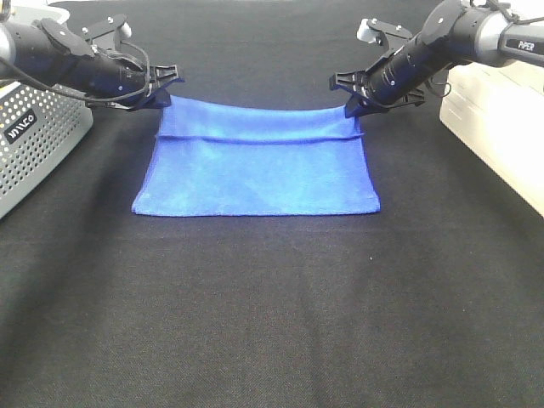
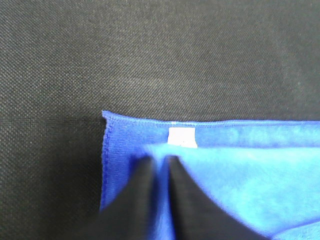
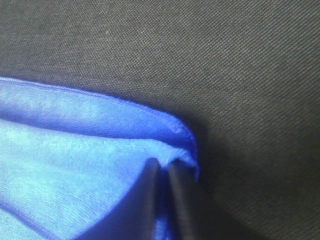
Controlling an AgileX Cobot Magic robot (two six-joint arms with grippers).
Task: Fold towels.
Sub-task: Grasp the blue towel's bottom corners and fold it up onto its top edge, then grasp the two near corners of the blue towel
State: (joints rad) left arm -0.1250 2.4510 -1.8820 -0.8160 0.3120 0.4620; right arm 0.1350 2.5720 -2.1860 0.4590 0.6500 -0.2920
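Observation:
A blue towel (image 1: pixel 259 166) lies on the black table cloth, its far edge lifted and stretched between my two grippers. My left gripper (image 1: pixel 163 95) is shut on the towel's far left corner. In the left wrist view the left gripper (image 2: pixel 160 162) pinches a fold of the towel (image 2: pixel 235 170) just below a small white label (image 2: pixel 182 136). My right gripper (image 1: pixel 353 106) is shut on the far right corner. In the right wrist view the right gripper (image 3: pixel 164 170) pinches the towel (image 3: pixel 75 160) near its hemmed edge.
A grey perforated metal box (image 1: pixel 34 140) stands at the left edge. A white box (image 1: pixel 501 127) stands at the right edge. The black cloth (image 1: pixel 272 323) stretches bare toward the near side.

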